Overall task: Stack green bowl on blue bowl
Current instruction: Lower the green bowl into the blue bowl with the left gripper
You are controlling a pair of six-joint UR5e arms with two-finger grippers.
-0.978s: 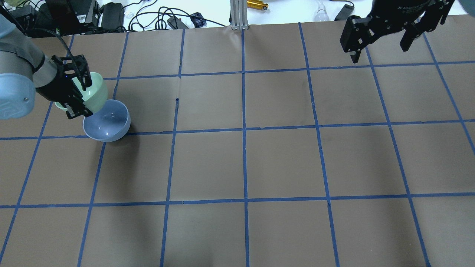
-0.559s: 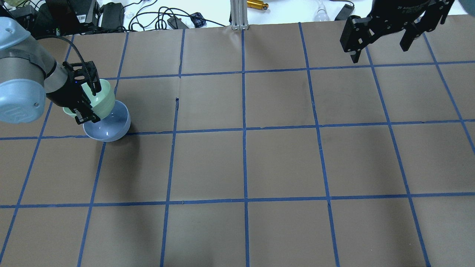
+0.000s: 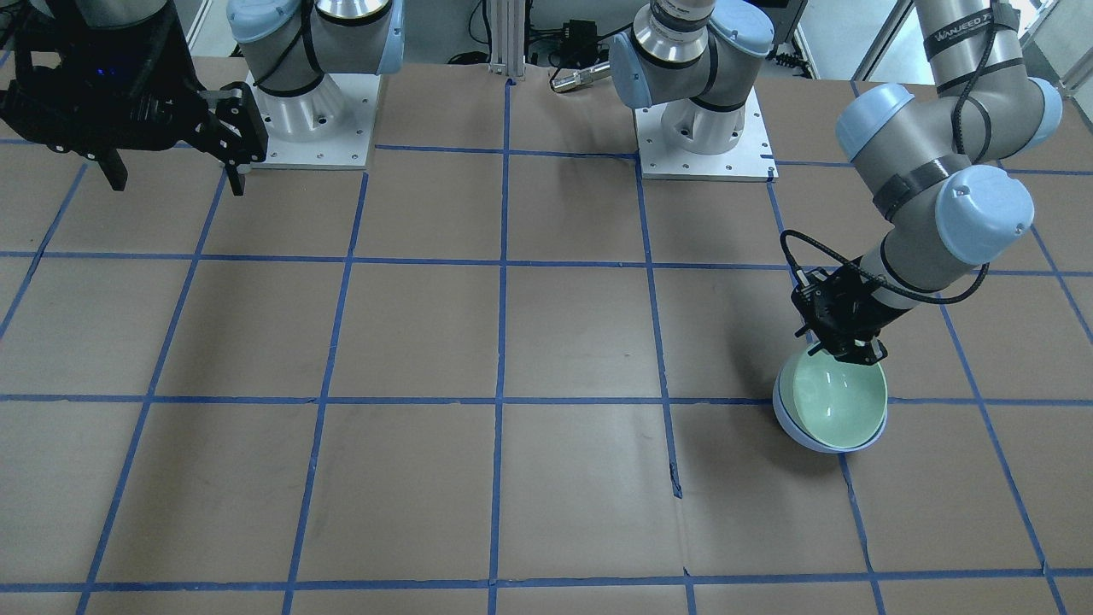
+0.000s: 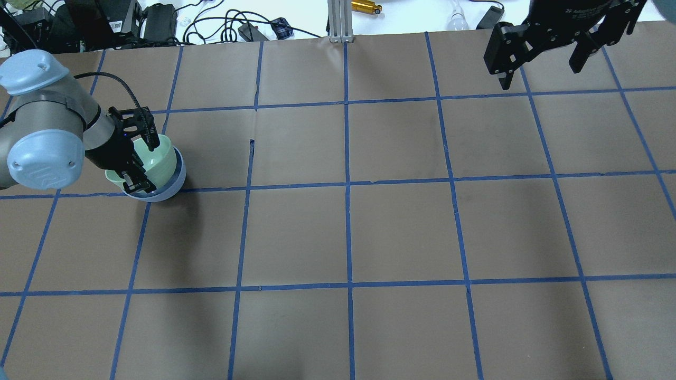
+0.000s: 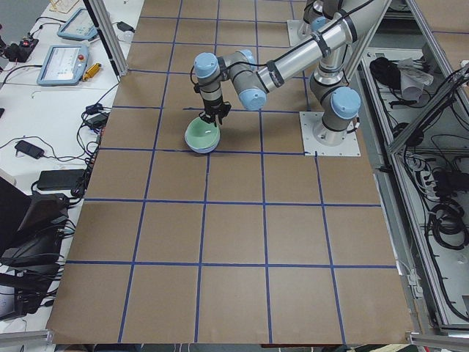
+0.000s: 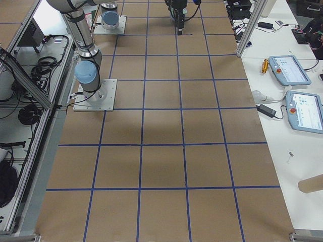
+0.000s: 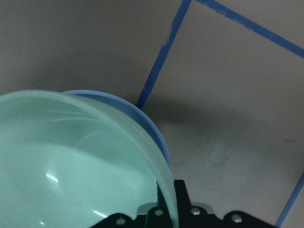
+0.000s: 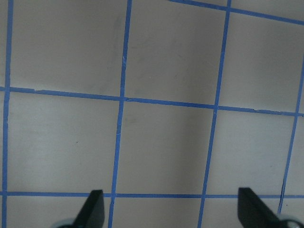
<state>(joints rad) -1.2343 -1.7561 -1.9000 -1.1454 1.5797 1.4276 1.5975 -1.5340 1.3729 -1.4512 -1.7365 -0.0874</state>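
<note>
Your left hand (image 3: pixel 845 352) is starting to open on the green bowl (image 3: pixel 841 401) at the rim nearest the robot. That rim pinch leaves the underside free, so the bowl can drop mouth-up into the blue bowl (image 3: pixel 787 421). The green bowl lies inside the blue one, with a crescent of blue rim showing around it, on the left part of the table (image 4: pixel 401 232), well in from its edges. I cannot tell whether it is fully seated, but I judge that only letting go is left. Your right hand (image 4: pixel 540 74) hangs spread wide and empty, high over the right side, out of the way.
</note>
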